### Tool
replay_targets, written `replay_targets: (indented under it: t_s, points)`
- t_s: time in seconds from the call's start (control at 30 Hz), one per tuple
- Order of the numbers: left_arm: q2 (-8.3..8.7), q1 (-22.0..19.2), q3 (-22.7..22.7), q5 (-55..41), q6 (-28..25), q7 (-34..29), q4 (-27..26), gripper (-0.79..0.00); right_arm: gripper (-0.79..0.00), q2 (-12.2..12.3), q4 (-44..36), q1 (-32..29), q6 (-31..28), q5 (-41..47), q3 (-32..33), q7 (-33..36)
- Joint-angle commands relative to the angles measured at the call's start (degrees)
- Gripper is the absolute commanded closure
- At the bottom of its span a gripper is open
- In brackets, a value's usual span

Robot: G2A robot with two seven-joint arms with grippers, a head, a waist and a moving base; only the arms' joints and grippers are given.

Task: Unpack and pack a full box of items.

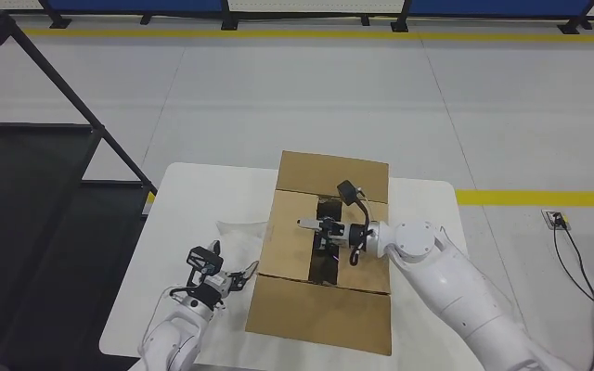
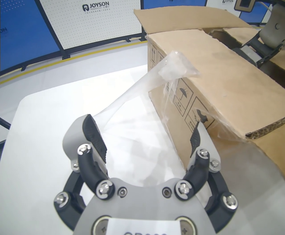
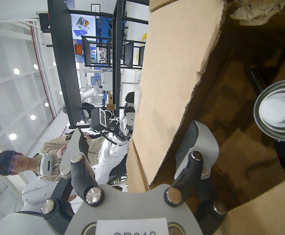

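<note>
A brown cardboard box (image 1: pixel 334 172) stands mid-table with its end flaps folded outward and its side flaps lying inward. My right gripper (image 1: pixel 320 236) is over the box opening, open, and straddles one flap (image 3: pixel 173 73): one finger is outside it and the other inside. Down in the box lie a round metal tin (image 3: pixel 270 115), a dark item (image 3: pixel 258 80) and crumpled paper (image 3: pixel 251 11). My left gripper (image 2: pixel 144 133) is open, low over the table beside the box wall (image 2: pixel 182 93). A clear plastic bag (image 2: pixel 142 124) lies under and between its fingers and leans on that wall.
The white table (image 1: pixel 204 199) has bare room on the bag's side of the box. The bag (image 1: pixel 239 232) spreads over the table toward the left gripper (image 1: pixel 237 278). A black frame rack (image 1: pixel 56 185) stands off the table on that side.
</note>
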Motion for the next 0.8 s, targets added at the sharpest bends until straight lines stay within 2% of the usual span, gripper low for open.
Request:
replay_targets:
  t_s: [0.0, 0.17, 0.37, 0.53, 0.77]
  points:
    - [0.13, 0.68, -0.76, -0.11, -0.34, 0.65, -0.78, -0.785, -0.785, -0.08, -0.04, -0.15, -0.62, 0.76, 0.53, 0.16]
    - [0.56, 3.17, -2.83, -0.23, -2.06, 2.90, -4.13, -0.785, -0.785, -0.29, -0.56, -0.47, -2.34, 3.21, 1.93, 1.61]
    - [1.34, 7.44, -5.42, 1.55, -6.78, 6.17, -9.61, -0.785, -0.785, -0.96, -1.71, 0.03, -3.57, 4.66, 2.46, 2.21]
    - [1.83, 10.02, -6.39, 4.24, -9.34, 6.72, -13.56, -0.785, -0.785, -1.96, -2.32, 1.04, -4.60, 4.93, 1.90, 1.48]
    - [1.64, 8.67, -4.00, 4.94, -8.49, 4.87, -14.48, -0.785, -0.785, -3.96, -1.29, 2.84, -6.27, 5.82, 0.23, 0.04]
